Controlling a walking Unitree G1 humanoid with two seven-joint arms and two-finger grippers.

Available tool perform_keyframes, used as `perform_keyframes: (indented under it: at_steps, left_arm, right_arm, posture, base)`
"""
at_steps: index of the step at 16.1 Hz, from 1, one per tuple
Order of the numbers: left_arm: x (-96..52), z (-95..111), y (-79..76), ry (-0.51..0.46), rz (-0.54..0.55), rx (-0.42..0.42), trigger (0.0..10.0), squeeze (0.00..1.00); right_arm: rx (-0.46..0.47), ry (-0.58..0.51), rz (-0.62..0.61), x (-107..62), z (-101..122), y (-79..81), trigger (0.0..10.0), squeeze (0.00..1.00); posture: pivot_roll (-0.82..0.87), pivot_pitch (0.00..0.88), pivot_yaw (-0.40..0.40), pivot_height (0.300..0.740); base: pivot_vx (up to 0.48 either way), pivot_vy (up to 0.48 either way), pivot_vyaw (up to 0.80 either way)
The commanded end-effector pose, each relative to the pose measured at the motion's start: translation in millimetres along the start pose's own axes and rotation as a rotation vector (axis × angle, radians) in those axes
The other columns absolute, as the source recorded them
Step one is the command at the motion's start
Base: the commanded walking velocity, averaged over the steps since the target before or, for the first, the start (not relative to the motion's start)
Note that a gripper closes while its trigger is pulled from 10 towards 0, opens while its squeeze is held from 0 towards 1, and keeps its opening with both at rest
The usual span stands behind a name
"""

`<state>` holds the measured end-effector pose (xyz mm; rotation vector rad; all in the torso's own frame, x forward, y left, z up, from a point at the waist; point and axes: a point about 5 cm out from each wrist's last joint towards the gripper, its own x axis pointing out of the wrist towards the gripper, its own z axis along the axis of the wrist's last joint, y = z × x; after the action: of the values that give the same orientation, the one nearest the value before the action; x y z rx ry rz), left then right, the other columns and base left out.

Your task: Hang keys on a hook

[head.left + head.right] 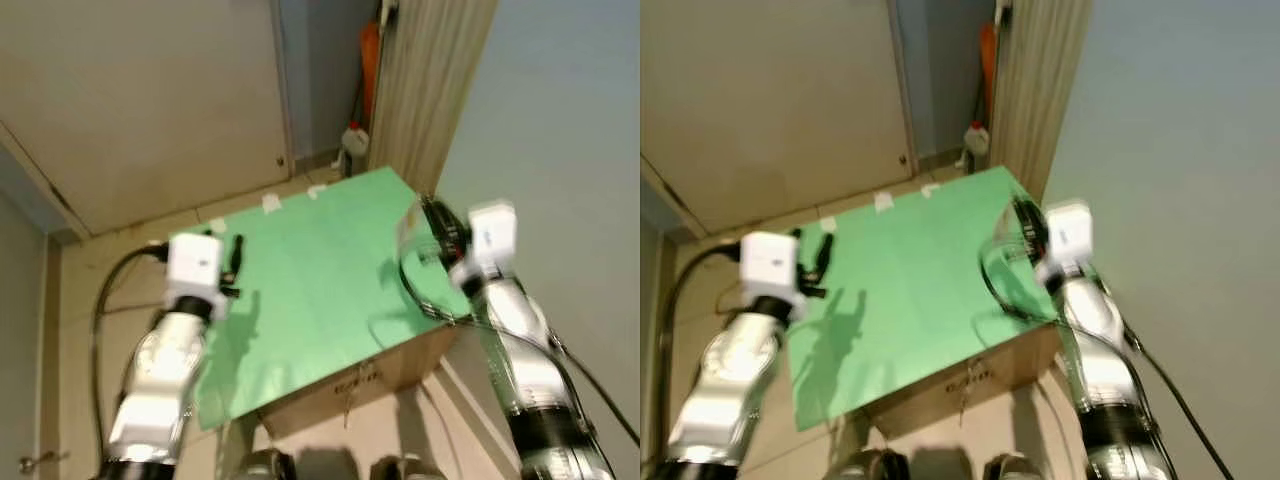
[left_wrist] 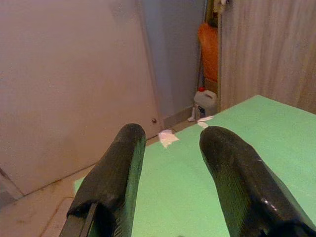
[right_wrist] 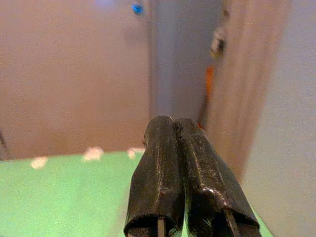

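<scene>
no keys or hook can be made out, so which way they lie from either gripper cannot be told; the left gripper [image 2: 170, 163] hovers spread over the green sheet [image 1: 320, 270] atop a cardboard box [image 1: 370, 378]; the right gripper [image 3: 174, 148], fingers pressed together with nothing visible between them, hangs near the box's right edge by the wall [image 1: 560, 150]; a small white jug [image 1: 355, 140] stands on the floor beyond

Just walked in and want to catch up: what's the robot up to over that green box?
The robot stands over a cardboard box topped with a green sheet, both arms raised above it. The left gripper is open over the sheet's left edge. The right gripper is shut near the right edge by the grey wall; whether it holds anything can't be made out. No keys or hook can be made out.
</scene>
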<state>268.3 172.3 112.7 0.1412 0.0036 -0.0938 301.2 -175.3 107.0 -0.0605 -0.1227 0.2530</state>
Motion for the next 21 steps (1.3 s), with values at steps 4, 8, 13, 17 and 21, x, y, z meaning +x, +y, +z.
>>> perform_keyframes:
  at_steps: [4,8,13,17,21]
  left_arm:
    - [-28.4,-1.4,-21.2,-0.018,-0.122,-0.048,10.0,0.0]
    - [-30.2,-14.0,-31.0,0.022,-0.154,-0.083,10.0,0.0]
    - [-17.4,-7.3,-39.4,-0.001,-0.228,-0.07,10.0,0.0]
    - [-8.6,-4.4,-44.0,-0.012,-0.249,-0.079,10.0,0.0]
    - [-4.4,-5.3,-45.4,-0.01,-0.26,-0.093,10.0,0.0]
  right_arm:
    - [0.028,0.046,-0.127,-37.6,-19.0,-13.2,0.0,0.0]
    - [0.071,0.073,-0.069,-47.6,-31.3,24.7,0.0,0.0]
    - [0.08,0.075,-0.041,-27.7,-27.4,31.9,0.0,0.0]
    - [0.073,0.088,-0.028,-22.2,-28.4,33.6,0.0,0.0]
    - [0.053,0.087,-0.013,-17.6,-27.6,35.1,0.0,0.0]
  posture:
    - [-0.18,0.0,0.076,0.74]
    - [-0.2,0.0,0.098,0.74]
    - [-0.21,0.0,0.132,0.74]
    - [-0.22,0.0,0.139,0.74]
    - [-0.22,0.0,0.144,0.74]
  base:
    - [0.0,0.0,0.0]
    - [0.0,0.0,0.0]
    - [0.0,-0.259,0.0]
    - [0.0,-0.48,0.0]
    - [0.0,-0.48,0.0]
